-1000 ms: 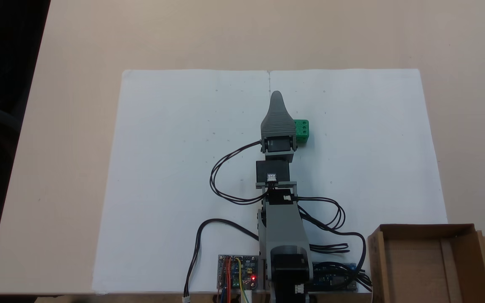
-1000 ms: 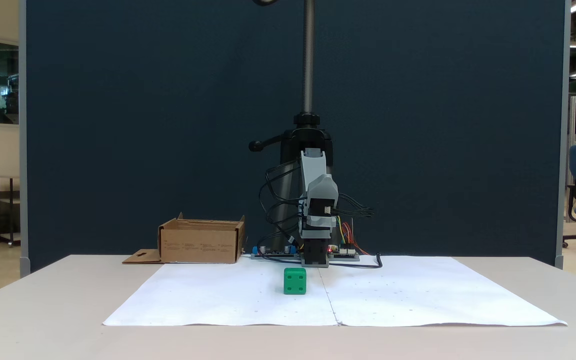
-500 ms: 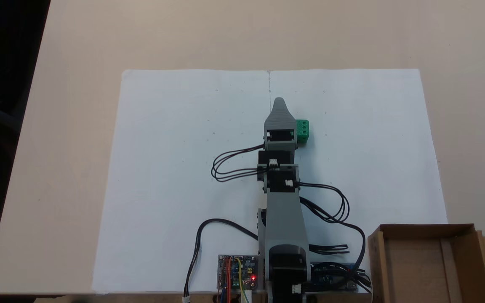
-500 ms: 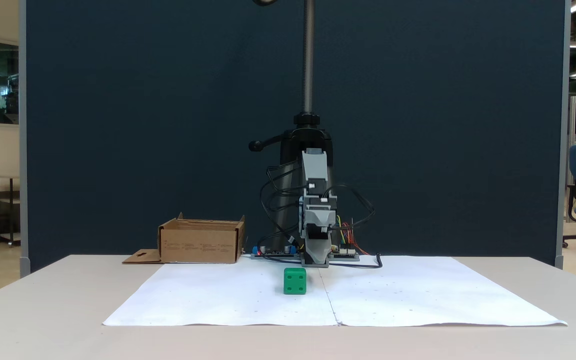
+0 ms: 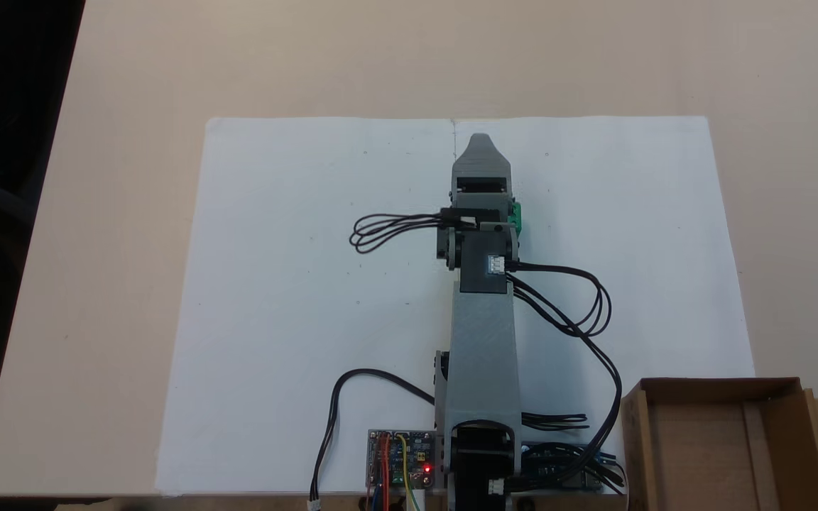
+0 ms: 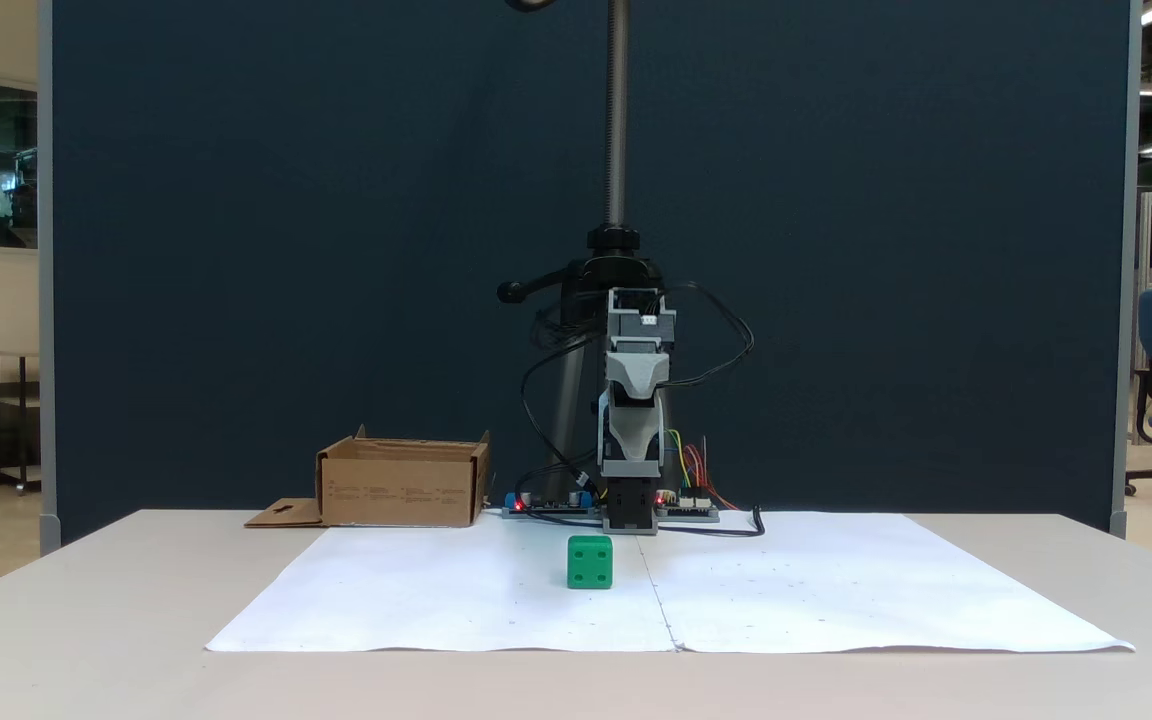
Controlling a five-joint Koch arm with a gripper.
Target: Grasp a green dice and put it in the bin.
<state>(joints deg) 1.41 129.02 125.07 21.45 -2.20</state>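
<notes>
Arm raised above the green dice [image 6: 590, 561].
The dice rests on white paper [image 6: 436, 600] on the counter [image 6: 86, 640]; the bin [image 6: 403, 485] stands far left. Fingers [image 6: 630, 450] point forward and down, slightly open.

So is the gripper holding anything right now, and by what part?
Nothing is held. The small green plastic dice sits free on the white paper sheet, with the grey gripper raised above and apart from it.
</notes>
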